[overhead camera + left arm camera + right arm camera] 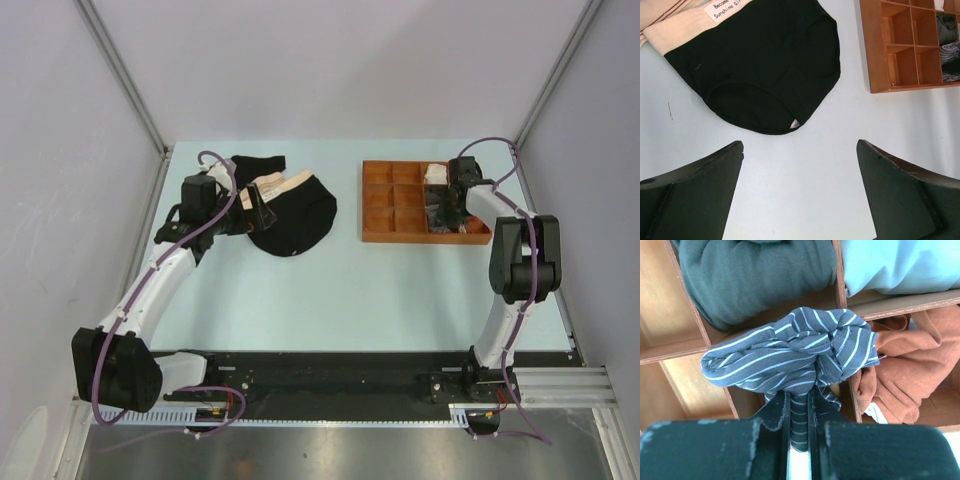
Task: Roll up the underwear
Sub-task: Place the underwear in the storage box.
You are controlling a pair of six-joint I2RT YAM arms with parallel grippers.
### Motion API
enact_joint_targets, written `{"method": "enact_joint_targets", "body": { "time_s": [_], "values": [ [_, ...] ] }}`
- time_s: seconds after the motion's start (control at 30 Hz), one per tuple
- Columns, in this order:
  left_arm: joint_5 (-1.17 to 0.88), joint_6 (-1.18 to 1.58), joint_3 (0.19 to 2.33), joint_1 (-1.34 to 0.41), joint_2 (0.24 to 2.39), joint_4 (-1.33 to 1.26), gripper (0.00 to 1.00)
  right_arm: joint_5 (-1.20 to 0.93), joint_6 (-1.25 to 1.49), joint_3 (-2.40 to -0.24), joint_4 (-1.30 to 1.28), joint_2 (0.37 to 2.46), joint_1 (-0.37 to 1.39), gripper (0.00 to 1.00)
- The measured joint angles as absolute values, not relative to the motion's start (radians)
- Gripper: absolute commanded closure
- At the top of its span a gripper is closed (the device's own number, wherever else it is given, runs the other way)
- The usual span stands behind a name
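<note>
Right claw (pixel 799 401), gripping the rolled grey striped boxer (pixel 790 357), should seat it fully in the brown wooden tray (pixel 670 354) below.

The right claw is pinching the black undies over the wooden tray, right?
Not black: the right gripper pinches the grey striped underwear over the wooden tray, as the right wrist view shows. The black brief lies on the table.

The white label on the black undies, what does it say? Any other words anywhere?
"Become" - upper line of the white label on the beige waistband of the black briefs; the rest is cut off at the picture's edge.
"Sunshine GI" - lower line, same label; the rest is cut off.
No other text shows in any view.
</note>
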State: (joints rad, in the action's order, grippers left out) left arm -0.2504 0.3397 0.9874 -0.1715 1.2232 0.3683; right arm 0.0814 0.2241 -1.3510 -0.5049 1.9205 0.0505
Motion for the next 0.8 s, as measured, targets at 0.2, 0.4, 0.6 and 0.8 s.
{"method": "enact_joint_targets", "body": {
  "time_s": [0.2,0.4,0.6,0.8],
  "values": [
    [-0.256,0.340,0.987,-0.169,1.223,0.368,0.00,0.043,0.224,-1.350,-0.507,1.905,0.044,0.56],
    [-0.268,0.340,0.986,-0.167,1.223,0.367,0.00,0.010,0.208,-1.361,-0.559,1.873,0.044,0.39],
    [-0.270,0.340,0.978,-0.167,1.223,0.365,0.00,-0.001,0.205,-1.433,-0.601,1.841,0.045,0.36],
    [-0.277,0.341,0.977,-0.165,1.223,0.363,0.00,0.020,0.204,-1.476,-0.589,1.807,0.051,0.42]
  ]
}}
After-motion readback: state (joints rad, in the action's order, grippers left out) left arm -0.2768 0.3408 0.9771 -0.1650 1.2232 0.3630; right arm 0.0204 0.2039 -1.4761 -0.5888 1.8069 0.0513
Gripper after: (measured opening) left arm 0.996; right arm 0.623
